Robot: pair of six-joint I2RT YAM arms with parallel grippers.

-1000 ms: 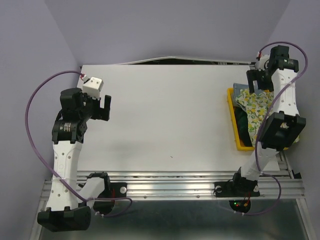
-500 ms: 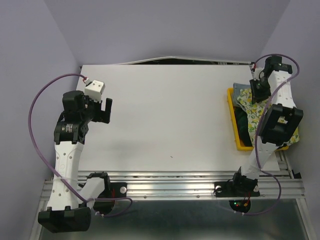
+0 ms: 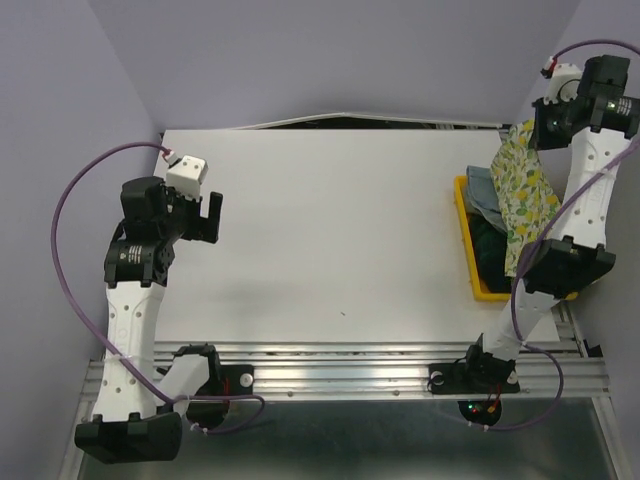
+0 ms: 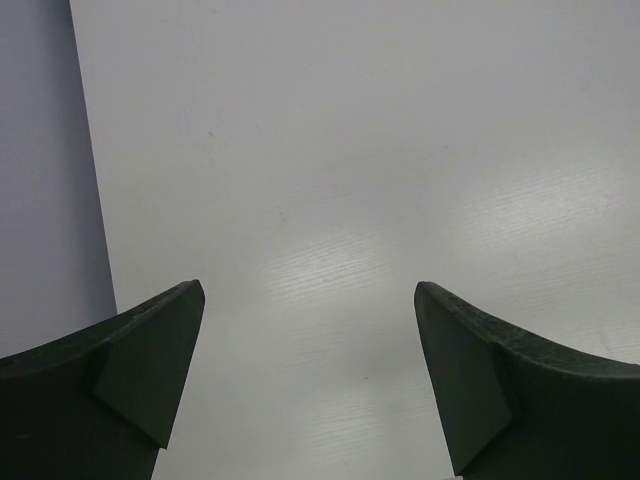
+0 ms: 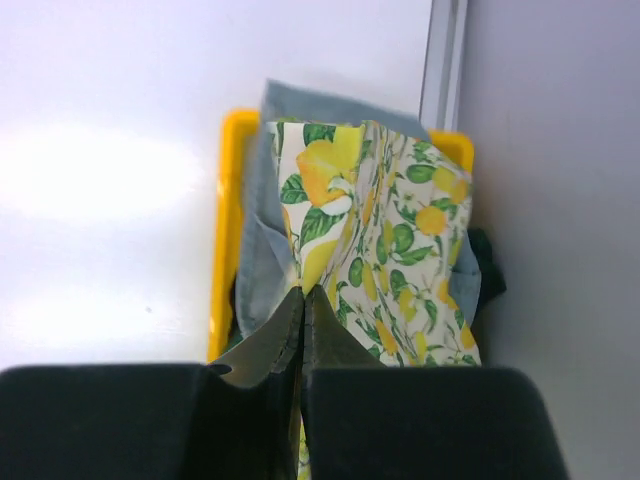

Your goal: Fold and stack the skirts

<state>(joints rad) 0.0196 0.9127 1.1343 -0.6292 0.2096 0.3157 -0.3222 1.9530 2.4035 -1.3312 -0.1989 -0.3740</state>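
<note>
My right gripper (image 3: 537, 128) is shut on the top edge of the lemon-print skirt (image 3: 525, 195) and holds it up above the yellow tray (image 3: 466, 240), the cloth hanging down in a long drape. In the right wrist view the closed tips of that gripper (image 5: 303, 292) pinch the lemon skirt (image 5: 390, 250). Under it in the tray (image 5: 225, 250) lie the light blue-grey skirt (image 5: 260, 260) and the dark plaid skirt (image 5: 488, 275). From above, the blue-grey skirt (image 3: 480, 190) and the plaid skirt (image 3: 487, 250) show beside the drape. My left gripper (image 3: 214, 217) is open and holds nothing at the table's left side, well apart from the skirts.
The white table (image 3: 340, 230) spreads between the two arms. The left wrist view shows only bare table (image 4: 320, 150) between the left gripper's fingers (image 4: 308, 290). A purple wall (image 5: 560, 180) stands close behind the tray at the right.
The right gripper went down into the tray, shut on the lemon skirt and has lifted it up. The left arm has barely moved.
</note>
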